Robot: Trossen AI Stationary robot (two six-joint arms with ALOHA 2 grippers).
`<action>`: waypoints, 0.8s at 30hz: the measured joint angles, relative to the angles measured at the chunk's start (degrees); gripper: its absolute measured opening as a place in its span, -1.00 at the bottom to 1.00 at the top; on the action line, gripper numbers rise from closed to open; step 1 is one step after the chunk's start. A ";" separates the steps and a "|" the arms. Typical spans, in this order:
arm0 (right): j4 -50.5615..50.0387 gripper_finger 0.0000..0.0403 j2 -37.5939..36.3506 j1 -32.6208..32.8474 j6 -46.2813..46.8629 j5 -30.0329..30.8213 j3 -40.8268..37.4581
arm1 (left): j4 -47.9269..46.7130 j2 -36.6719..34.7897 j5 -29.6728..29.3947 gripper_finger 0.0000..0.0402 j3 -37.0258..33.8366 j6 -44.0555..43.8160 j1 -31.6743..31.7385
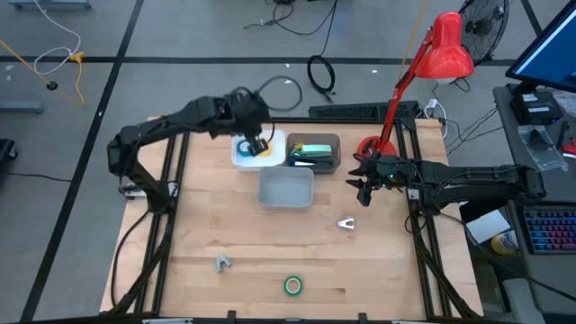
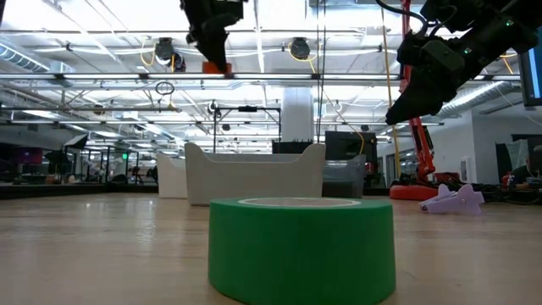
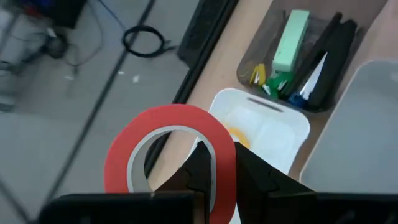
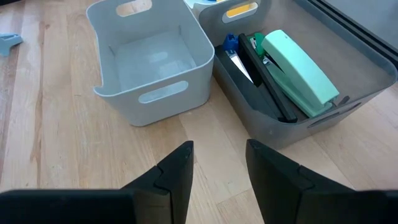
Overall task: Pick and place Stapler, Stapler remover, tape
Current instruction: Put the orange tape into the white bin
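High view: left gripper [image 1: 256, 142] over white bin [image 1: 276, 140] at upper centre, yellow and blue rolls already inside; right gripper [image 1: 364, 191] idle, right of centre. Green roll [image 1: 292, 286] bottom centre, alone.

Low view: green roll fills foreground.

Left wrist view: fingers clenched on red tape roll [image 3: 169, 155], bin directly beneath it.

Right wrist view: jaws parted, empty. One green stapler [image 4: 297, 63] in dark bin [image 4: 348, 93]; grey bin [image 4: 149, 93] holds nothing.

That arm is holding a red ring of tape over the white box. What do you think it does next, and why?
Probably it lowers a little and opens. The left claw pinches the red tape roll above the white bin, where tape already lies. The green tape roll waits near the table's front edge.
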 joint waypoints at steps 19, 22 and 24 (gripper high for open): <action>-0.02 -0.31 0.00 -0.02 -0.01 0.02 0.00 | 25.23 0.04 30.53 -0.80 -21.73 2.98 12.34; -0.02 -0.31 0.00 -0.02 0.00 0.00 0.00 | 29.09 0.04 32.67 -0.80 -25.13 2.87 13.11; -0.02 -0.31 0.00 -0.02 0.00 0.00 0.01 | 31.61 0.04 33.55 -0.80 -26.92 2.43 13.43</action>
